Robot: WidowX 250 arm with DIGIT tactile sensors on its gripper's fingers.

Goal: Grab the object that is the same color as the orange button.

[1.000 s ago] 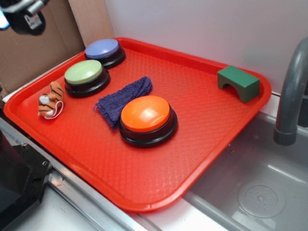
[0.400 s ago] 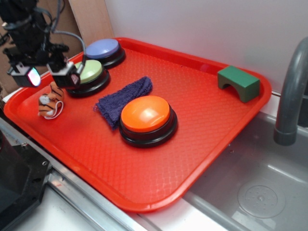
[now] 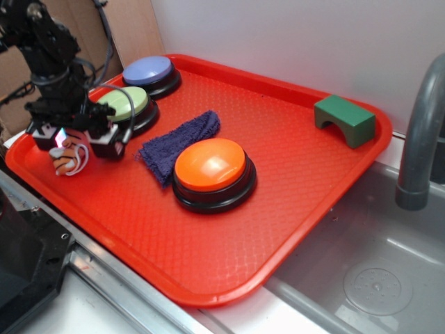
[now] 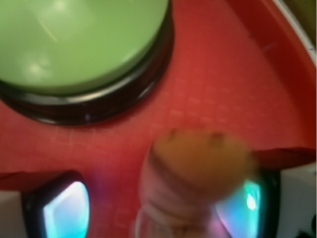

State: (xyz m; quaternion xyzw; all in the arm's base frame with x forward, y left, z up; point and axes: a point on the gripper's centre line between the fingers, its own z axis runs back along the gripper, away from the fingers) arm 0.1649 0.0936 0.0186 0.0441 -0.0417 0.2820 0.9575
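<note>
straddling the plush tiger (image 3: 68,154) at the tray's (image 3: 292,202) left edge, the gripper (image 3: 75,141) hangs open, unclosed, poised to grasp.

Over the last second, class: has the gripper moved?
Yes. The gripper has come down from above the tray's far left corner, past the green button, and now straddles the tiger, jaws open.

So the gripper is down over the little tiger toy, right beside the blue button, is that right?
Not quite. The gripper is down over the tiger toy, but the button beside it is the green button, not the blue button farther back. The exterior view shows this; the wrist view confirms green.
</note>
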